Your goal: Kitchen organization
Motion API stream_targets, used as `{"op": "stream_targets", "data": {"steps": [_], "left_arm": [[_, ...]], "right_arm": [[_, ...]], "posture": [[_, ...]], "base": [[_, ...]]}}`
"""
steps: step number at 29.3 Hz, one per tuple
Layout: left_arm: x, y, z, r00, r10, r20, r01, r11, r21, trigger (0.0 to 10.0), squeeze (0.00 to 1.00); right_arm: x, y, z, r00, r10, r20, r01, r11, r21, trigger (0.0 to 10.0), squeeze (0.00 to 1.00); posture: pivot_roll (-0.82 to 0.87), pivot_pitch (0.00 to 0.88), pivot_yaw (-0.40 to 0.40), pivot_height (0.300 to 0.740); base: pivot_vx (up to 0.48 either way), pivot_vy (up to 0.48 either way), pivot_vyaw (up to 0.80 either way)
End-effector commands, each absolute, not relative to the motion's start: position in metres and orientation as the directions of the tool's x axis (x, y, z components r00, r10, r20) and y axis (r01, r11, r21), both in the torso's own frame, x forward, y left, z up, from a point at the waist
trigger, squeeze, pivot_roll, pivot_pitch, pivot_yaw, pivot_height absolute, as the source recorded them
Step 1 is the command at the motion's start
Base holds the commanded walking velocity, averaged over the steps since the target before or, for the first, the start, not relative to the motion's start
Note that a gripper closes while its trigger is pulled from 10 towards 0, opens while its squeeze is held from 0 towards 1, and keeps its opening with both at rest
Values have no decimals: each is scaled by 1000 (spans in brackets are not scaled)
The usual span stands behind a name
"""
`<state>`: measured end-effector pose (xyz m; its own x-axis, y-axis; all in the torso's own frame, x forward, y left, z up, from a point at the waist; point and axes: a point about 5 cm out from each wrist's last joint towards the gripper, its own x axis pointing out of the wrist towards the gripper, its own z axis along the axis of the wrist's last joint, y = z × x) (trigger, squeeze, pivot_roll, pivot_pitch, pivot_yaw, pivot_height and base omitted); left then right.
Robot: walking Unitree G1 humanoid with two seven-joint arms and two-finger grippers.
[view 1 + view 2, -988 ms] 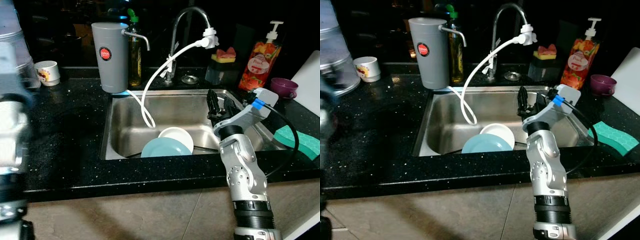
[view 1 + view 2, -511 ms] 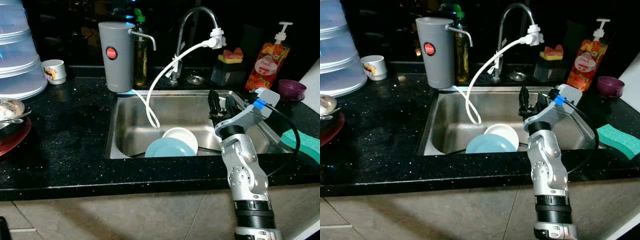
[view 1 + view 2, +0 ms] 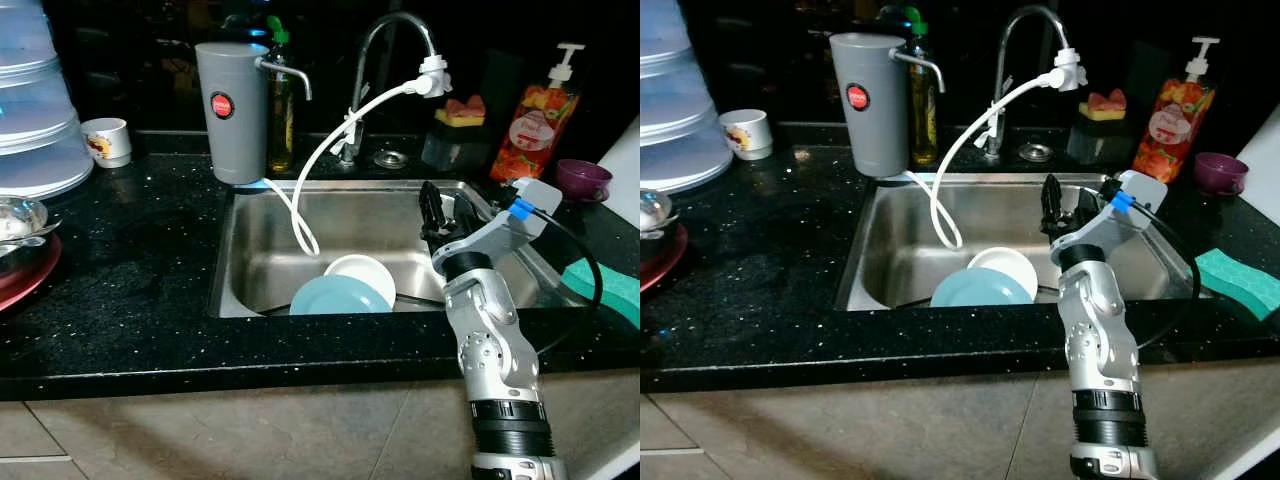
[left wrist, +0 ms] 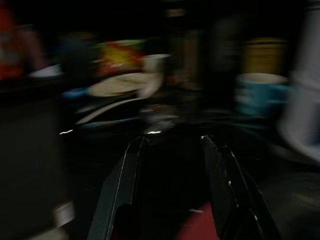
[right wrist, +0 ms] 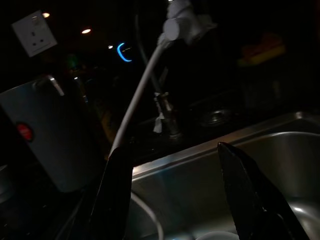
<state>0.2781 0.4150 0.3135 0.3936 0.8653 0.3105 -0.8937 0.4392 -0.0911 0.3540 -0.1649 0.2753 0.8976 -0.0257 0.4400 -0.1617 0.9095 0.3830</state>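
A light blue plate [image 3: 335,297] leans at the front of the steel sink [image 3: 262,250], with a white bowl [image 3: 360,275] just behind it. My right gripper [image 3: 446,203] hovers open over the sink's right half, a little right of the bowl and touching nothing. The right wrist view looks between its spread fingers [image 5: 116,195] at the tap's white hose [image 5: 140,95] and the sink's back wall. My left gripper [image 4: 172,145] is open in a dark, blurred wrist view, above something red.
A grey water filter [image 3: 232,110], an oil bottle and the tap [image 3: 385,60] stand behind the sink. To the left are a white cup [image 3: 105,140], stacked plastic tubs [image 3: 35,110] and a metal bowl on a red plate [image 3: 25,265]. On the right are a soap bottle [image 3: 535,120], a purple cup [image 3: 583,180] and a green sponge [image 3: 605,285].
The camera has barely moved, but the left counter is now in clear view. The blurred left arm at the left edge is gone. My right gripper has hardly moved.
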Motion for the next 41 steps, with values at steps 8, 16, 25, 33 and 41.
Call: {"op": "stream_targets", "data": {"steps": [8, 16, 25, 33, 41], "left_arm": [[309, 368, 336, 620, 625, 475, -710, 704, 1, 10000, 0], [318, 319, 338, 904, 165, 394, -356, 801, 481, 10000, 0], [303, 301, 324, 987, -57, 153, -66, 720, 690, 10000, 0], [293, 299, 297, 999, -37, -10, 32, 662, 749, 10000, 0], [291, 297, 291, 1000, -7, -14, 15, 571, 821, 10000, 0]], "right_arm": [[356, -166, 273, 903, -28, 429, -150, 915, 374, 10000, 0], [353, -169, 271, 904, -33, 426, -142, 917, 373, 10000, 0], [357, -164, 270, 907, -16, 421, -157, 914, 374, 10000, 0], [360, -162, 268, 910, -3, 414, -166, 913, 373, 10000, 0], [362, -162, 267, 911, -2, 413, -168, 912, 375, 10000, 0]], "posture": [[49, 140, -44, 740], [64, 139, -39, 740], [81, 135, -35, 740], [89, 135, -38, 740], [87, 130, -39, 740]], "base": [[0, 0, 0], [0, 0, 0], [0, 0, 0], [0, 0, 0], [0, 0, 0]]}}
